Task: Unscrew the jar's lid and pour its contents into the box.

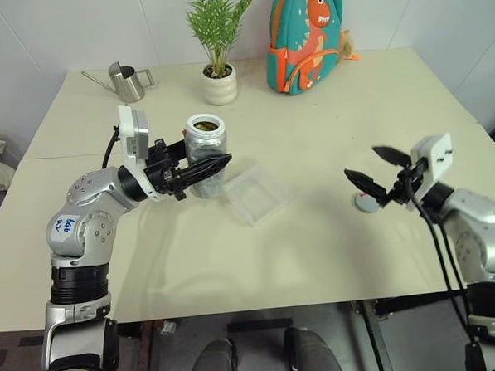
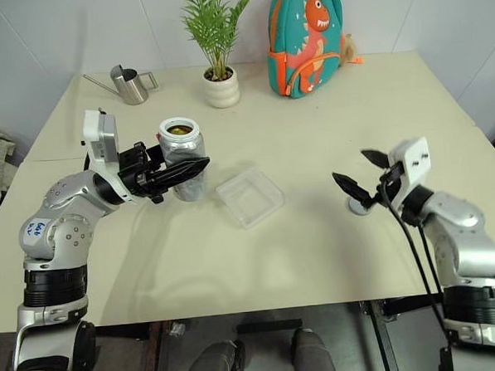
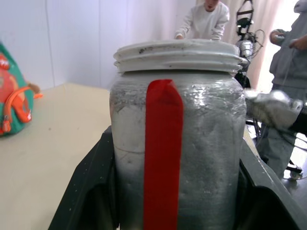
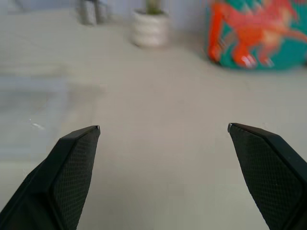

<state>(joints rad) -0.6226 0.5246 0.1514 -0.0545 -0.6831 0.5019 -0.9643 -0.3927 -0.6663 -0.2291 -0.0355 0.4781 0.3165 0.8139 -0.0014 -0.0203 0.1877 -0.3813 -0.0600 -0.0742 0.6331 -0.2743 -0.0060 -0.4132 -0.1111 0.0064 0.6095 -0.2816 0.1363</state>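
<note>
My left gripper (image 1: 213,169) is shut on the jar (image 1: 206,146), a silvery can with a red stripe, holding it upright above the table's left half. In the left wrist view the jar (image 3: 177,143) stands between the two black fingers (image 3: 86,191). Its mouth is uncovered and brownish inside; the contents cannot be made out. The clear plastic box (image 1: 256,193) lies on the table just right of the jar. My right gripper (image 1: 361,163) stands open and holds nothing, just above the grey lid (image 1: 366,202), which lies flat on the table.
A steel watering can (image 1: 128,82), a white plant pot (image 1: 220,85) and a dinosaur backpack (image 1: 308,37) stand along the far edge. The table's front edge (image 1: 262,308) runs close to me. People (image 3: 206,19) stand behind the jar in the left wrist view.
</note>
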